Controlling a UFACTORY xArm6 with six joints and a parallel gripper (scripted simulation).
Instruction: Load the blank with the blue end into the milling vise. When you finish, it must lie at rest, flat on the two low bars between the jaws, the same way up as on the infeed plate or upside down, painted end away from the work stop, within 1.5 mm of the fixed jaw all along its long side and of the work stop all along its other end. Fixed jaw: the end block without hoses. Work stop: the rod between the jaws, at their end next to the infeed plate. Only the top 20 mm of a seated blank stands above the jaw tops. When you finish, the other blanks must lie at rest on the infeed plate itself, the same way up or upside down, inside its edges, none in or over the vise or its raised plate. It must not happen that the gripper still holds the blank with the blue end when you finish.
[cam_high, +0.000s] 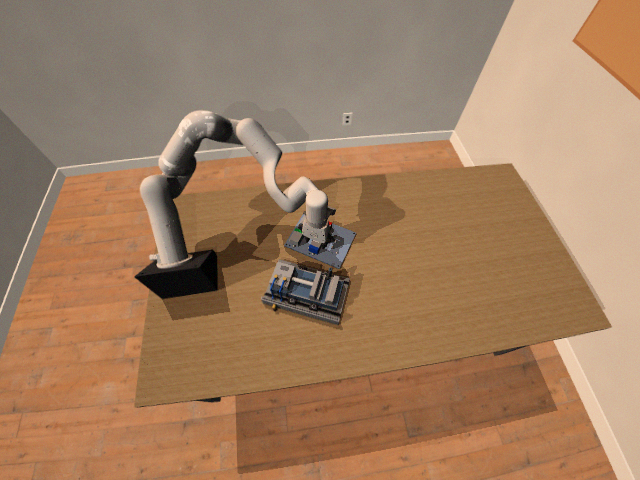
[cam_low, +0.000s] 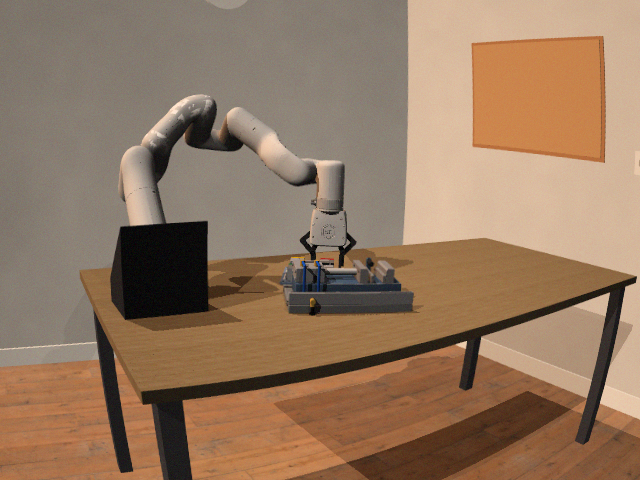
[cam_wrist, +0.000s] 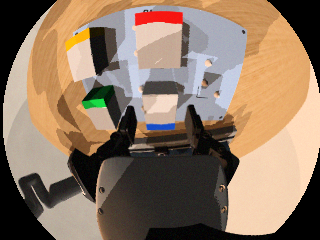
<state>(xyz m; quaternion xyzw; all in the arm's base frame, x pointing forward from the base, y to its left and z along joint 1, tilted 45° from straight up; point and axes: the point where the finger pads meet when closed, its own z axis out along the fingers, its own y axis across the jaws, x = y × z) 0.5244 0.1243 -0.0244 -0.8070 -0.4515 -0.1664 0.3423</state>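
The blue-ended blank lies on the infeed plate, its blue end towards the vise. My gripper is open, pointing down, with one finger on each side of this blank in the wrist view. Whether the fingertips reach below its top is unclear. The vise shows the fixed jaw, the moving jaw and the dark work stop at their plate-side end. No blank shows between the jaws. The low bars cannot be made out.
On the plate stand a red-ended blank, a yellow-ended blank and a green-ended blank. Small pegs stand on its other side. Blue hoses rise at the vise's hosed end block, on the arm-base side.
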